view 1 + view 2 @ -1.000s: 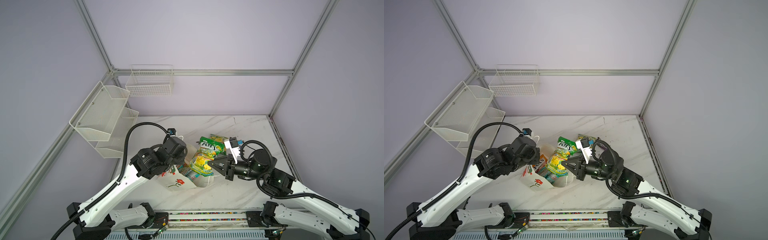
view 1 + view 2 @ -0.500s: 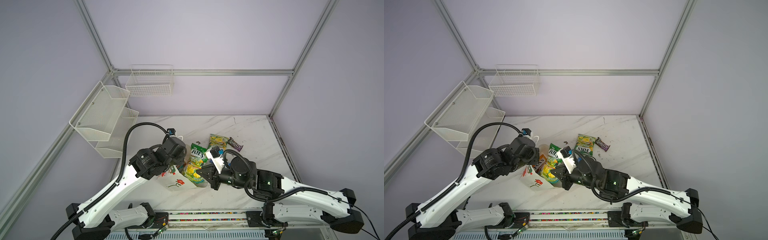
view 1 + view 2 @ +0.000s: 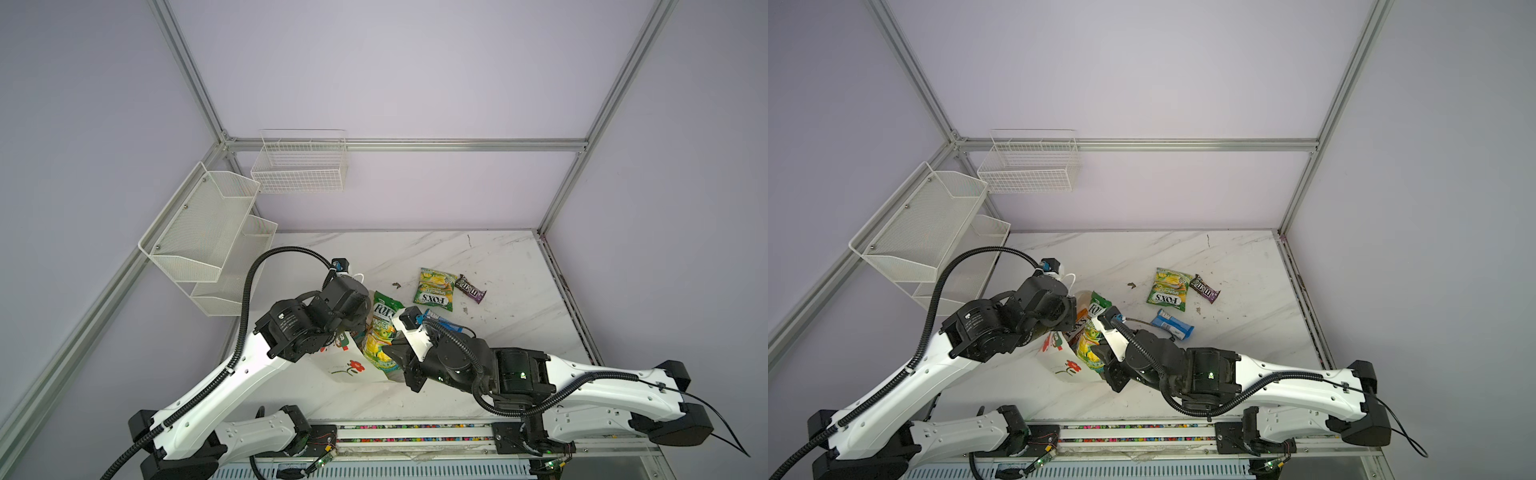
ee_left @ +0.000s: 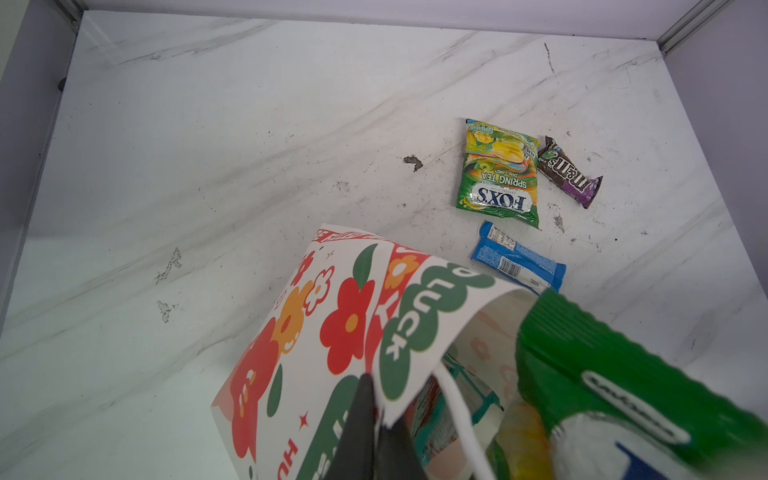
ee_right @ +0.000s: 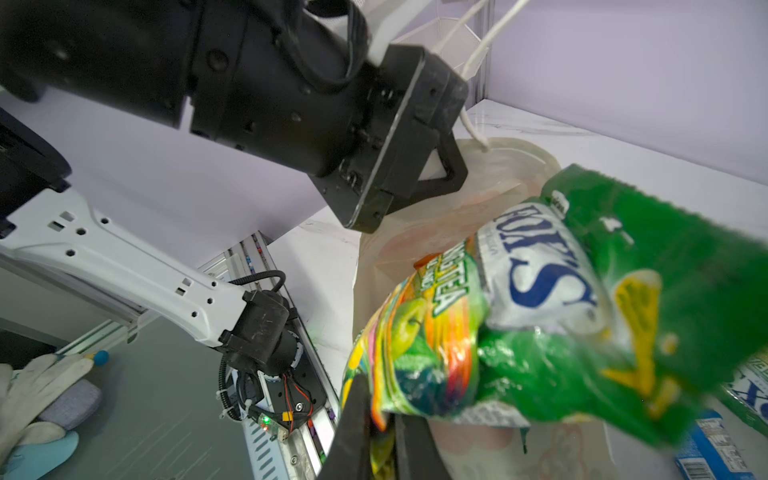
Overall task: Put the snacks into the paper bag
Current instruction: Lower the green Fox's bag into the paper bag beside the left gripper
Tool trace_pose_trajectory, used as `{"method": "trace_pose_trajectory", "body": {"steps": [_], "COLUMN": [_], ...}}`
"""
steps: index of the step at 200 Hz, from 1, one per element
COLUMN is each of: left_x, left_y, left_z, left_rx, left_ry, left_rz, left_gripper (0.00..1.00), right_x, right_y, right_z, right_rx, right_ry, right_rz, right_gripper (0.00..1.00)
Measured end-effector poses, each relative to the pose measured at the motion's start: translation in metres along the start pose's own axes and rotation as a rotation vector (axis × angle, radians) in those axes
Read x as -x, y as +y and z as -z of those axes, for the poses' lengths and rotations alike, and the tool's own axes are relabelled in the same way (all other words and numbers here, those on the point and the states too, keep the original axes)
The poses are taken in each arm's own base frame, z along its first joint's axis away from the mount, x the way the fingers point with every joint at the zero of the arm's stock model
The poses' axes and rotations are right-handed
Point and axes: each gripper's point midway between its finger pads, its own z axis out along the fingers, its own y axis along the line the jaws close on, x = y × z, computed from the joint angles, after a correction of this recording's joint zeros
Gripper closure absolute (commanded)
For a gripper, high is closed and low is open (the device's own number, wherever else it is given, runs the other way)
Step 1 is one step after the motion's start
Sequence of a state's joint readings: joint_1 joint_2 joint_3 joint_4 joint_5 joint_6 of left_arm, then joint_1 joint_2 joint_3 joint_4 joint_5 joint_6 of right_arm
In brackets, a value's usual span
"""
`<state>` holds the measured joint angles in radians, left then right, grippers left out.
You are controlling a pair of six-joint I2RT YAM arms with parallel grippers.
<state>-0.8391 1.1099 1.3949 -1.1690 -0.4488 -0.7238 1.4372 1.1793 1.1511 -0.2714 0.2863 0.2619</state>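
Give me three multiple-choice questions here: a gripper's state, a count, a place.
1. The right gripper is: A shut on a green Fox's candy packet; B open; C shut, empty.
2. Packets loose on the marble table: A one; B three; C five.
3. The held packet is: A flat on the table; B at the far edge; C at the mouth of the white flowered paper bag.
Key: A, jaws pinch its edge; B, blue bar wrapper, second green-yellow packet, dark M&M's packet; C, it tilts over the opening.
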Motion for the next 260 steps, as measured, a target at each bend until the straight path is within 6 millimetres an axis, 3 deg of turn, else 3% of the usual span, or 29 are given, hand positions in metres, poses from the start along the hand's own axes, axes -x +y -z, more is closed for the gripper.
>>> {"method": "trace_pose_trajectory", "body": {"steps": [84,260], "left_x": [0.0,-0.001], "left_y": [0.001,0.0], "left_z": [0.0,0.0], "left_rx": [0.002,0.002], "left_ry": [0.002,0.002], "left_rz": [-0.002,-0.002], "left_gripper": [1.0,1.0], "right_x": [-0.019,-0.043], "right_y": [-0.007,-0.004], "right_z": [-0.011,-0.023], "right_rx": [-0.109,-0.135], "right_ry": [0.065,0.138], "right_rz": [0.101,0.204], "right_gripper": [1.0,1.0]}}
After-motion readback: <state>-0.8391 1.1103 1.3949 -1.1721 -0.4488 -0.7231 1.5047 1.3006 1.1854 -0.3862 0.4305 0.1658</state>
